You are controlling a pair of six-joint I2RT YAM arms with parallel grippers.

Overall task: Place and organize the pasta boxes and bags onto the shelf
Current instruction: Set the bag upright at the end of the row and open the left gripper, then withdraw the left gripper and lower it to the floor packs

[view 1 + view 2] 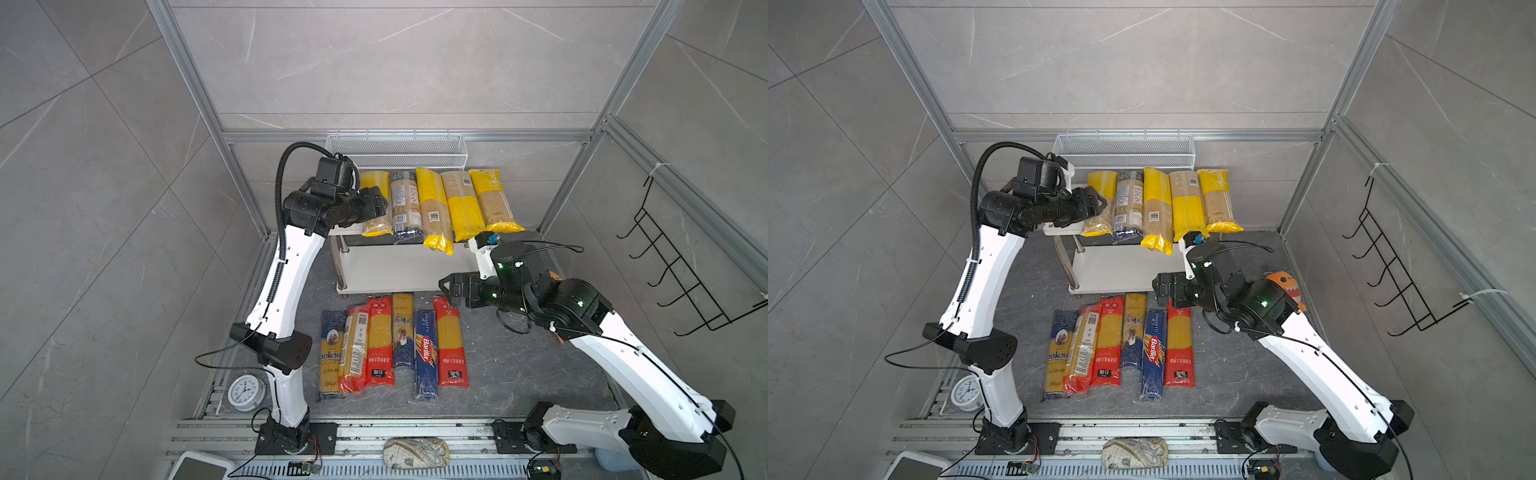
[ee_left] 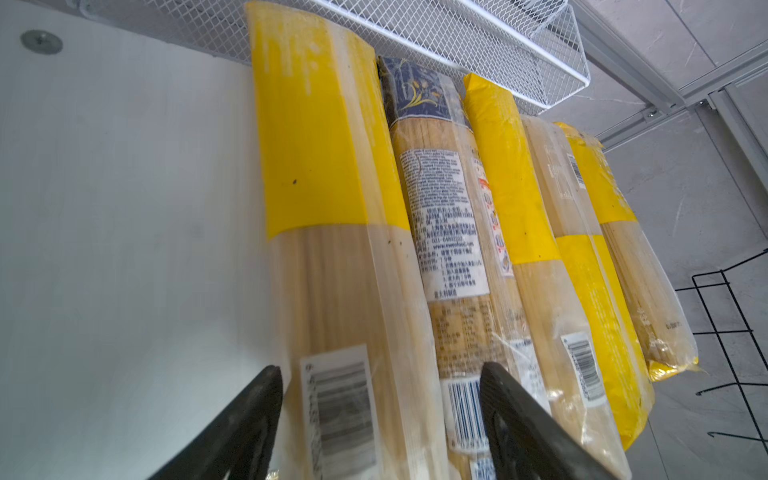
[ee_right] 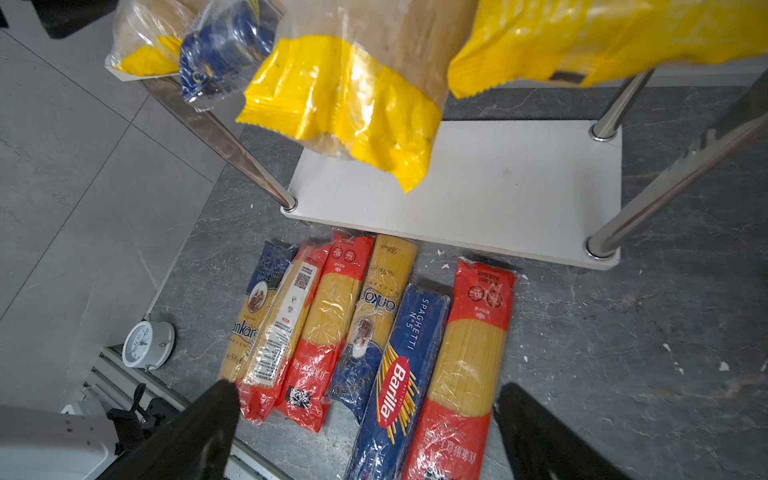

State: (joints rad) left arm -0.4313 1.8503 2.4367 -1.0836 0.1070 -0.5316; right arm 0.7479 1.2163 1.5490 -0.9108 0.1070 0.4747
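So, the shelf (image 1: 399, 266) had five pasta packs (image 1: 432, 203) side by side on its top board (image 2: 124, 208). Their near ends poked over the near edge, with bare board to their left. Left pincer (image 2: 379, 366) sat released, straddling the leftmost pack (image 2: 332, 208). Six more packs (image 1: 395, 340) lay on the tabletop (image 1: 532, 374). Right pincer (image 3: 368, 384) hung wide open above the rightmost one's far end.
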